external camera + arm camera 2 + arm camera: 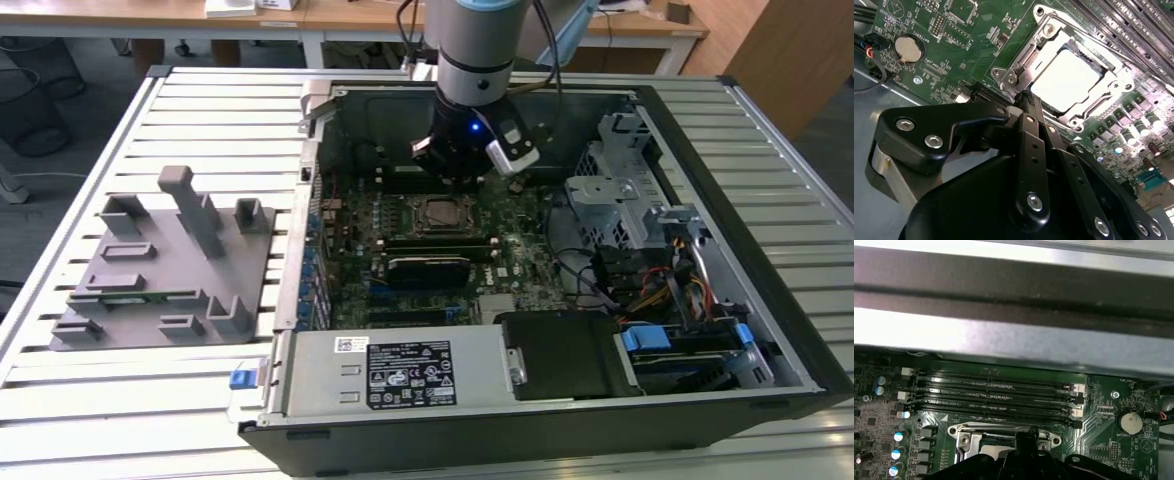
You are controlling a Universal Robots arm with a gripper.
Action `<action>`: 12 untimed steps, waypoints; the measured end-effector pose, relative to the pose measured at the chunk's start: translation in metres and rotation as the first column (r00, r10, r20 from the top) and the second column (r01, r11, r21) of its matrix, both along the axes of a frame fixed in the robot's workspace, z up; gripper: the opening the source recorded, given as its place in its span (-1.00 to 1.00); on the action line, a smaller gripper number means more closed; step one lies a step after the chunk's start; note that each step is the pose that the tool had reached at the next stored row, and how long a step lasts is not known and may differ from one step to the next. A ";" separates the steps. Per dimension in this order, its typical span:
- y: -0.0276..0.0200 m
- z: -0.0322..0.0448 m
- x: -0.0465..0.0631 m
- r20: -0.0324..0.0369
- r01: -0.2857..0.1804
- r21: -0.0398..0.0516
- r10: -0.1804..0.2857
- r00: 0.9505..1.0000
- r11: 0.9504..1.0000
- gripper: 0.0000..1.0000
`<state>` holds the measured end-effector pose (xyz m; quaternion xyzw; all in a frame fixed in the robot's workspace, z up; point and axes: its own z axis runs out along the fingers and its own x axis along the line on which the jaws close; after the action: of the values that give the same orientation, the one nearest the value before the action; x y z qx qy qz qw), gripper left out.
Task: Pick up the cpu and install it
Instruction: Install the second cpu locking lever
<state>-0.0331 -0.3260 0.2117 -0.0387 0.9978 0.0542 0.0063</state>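
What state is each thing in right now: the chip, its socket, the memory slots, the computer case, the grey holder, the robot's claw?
cpu: lying flat in the socket, silver lid up.
socket: metal frame around the cpu.
memory slots: empty.
case: lying on its side, cover off.
fixture: on the table beside the case; no chip seen on it.
gripper: just above the board beside the socket, holding nothing visible.

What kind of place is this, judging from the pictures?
Probably a lab or workshop for computer assembly: an opened computer case lies on a slatted metal table, beside a grey fixture, with wooden desks behind.
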 end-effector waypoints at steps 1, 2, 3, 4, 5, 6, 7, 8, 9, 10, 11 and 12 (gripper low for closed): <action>-0.0008 0.0000 0.000 0.000 0.000 0.000 0.000 1.000 1.000 -0.79; -0.0019 0.0000 0.000 0.000 0.000 0.000 0.000 1.000 1.000 -0.79; -0.0027 0.0000 0.000 0.000 0.000 0.000 0.000 1.000 1.000 -0.79; -0.0028 0.0000 0.000 0.000 0.000 0.000 0.000 1.000 1.000 -0.79; -0.0029 0.0003 0.000 0.000 0.000 0.000 0.000 1.000 1.000 -0.79; -0.0029 0.0014 0.000 0.000 0.000 0.000 0.000 1.000 1.000 -0.79; -0.0030 0.0037 0.000 0.000 0.000 0.000 0.000 1.000 1.000 -0.79; -0.0030 0.0073 0.000 0.000 0.000 0.000 0.000 1.000 1.000 -0.79; -0.0029 0.0110 0.000 0.000 0.000 0.000 0.000 1.000 1.000 -0.79; -0.0029 0.0149 0.000 0.000 0.000 0.000 0.000 1.000 1.000 -0.79; -0.0029 0.0189 0.000 0.000 0.000 0.000 0.000 1.000 1.000 -0.79; -0.0030 0.0227 0.000 0.000 0.000 0.000 0.000 1.000 1.000 -0.79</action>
<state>-0.0334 -0.3290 0.2344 -0.0387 0.9978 0.0543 0.0063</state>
